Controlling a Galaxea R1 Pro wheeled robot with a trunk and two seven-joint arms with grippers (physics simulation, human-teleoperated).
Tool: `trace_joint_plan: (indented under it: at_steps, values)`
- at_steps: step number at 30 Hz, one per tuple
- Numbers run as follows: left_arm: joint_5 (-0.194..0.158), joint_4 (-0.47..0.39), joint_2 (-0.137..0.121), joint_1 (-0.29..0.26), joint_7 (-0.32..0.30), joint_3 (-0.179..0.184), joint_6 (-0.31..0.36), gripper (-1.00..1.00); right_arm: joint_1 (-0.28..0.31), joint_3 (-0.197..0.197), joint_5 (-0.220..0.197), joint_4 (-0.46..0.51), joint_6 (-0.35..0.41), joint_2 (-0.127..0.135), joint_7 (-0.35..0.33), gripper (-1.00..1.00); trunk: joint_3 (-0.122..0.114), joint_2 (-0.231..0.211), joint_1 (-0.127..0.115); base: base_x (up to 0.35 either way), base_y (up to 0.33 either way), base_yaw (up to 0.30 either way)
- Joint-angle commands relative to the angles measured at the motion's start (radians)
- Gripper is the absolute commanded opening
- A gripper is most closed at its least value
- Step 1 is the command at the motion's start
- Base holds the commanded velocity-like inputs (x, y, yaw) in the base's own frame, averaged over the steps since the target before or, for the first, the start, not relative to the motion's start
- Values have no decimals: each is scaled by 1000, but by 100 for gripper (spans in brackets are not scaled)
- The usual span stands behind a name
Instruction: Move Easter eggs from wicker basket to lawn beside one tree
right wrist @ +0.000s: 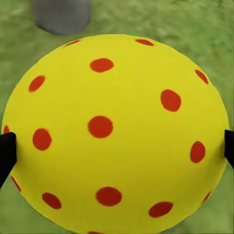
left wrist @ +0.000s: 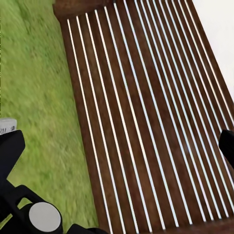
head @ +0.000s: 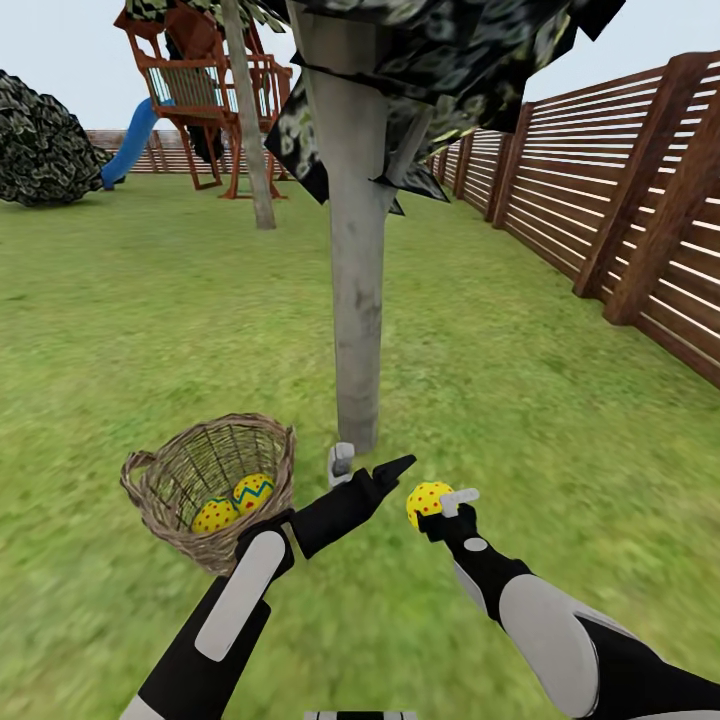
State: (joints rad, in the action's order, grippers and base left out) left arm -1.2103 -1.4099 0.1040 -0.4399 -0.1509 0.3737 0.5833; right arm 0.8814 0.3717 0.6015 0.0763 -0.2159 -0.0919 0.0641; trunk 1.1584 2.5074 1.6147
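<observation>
A yellow Easter egg (head: 424, 498) with red dots is held just above the lawn (head: 150, 320), with my right gripper (head: 440, 505) shut on it, right of the tree's pale grey trunk (head: 355, 300). In the right wrist view this egg (right wrist: 114, 131) sits between the two black fingertips (right wrist: 6, 153), with the trunk base (right wrist: 61, 14) behind it. The wicker basket (head: 165, 470) stands on the grass left of the trunk, and two more eggs (head: 253, 490) (head: 214, 516) lie inside it. My left gripper (head: 368, 462) hangs open and empty between the basket and the held egg.
A brown slatted wooden fence (head: 620, 200) runs along the right side, and the left wrist view looks at the fence (left wrist: 146, 122) too. A second trunk (head: 250, 130), a wooden play tower (head: 200, 90) with a blue slide (head: 130, 145), and a dark bush (head: 40, 140) stand far back.
</observation>
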Motion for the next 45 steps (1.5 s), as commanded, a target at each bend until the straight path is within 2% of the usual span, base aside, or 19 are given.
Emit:
trace_joint_plan:
  at_steps: [1,9,13,33,45]
  values:
    - [-3,0,0,0,-1,-1,4,100,1,7,11,-1,-3,0,5,-100,1,0,0,51,0,0]
    - [-3,0,0,0,-1,-1,4,100,1,7,11,-1,-3,0,5,-100,1,0,0,6,0,0]
    - [-3,0,0,0,-1,0,4,100,1,7,11,-1,-3,-2,5,-100,16,1,2,0,0,0]
    - [-5,0,0,0,-4,0,4,100,-1,7,11,0,-5,0,5,-100,16,1,2,95,0,0]
    - [-5,0,0,0,-4,1,4,100,-1,7,12,0,-2,-3,6,-100,63,4,7,0,0,0]
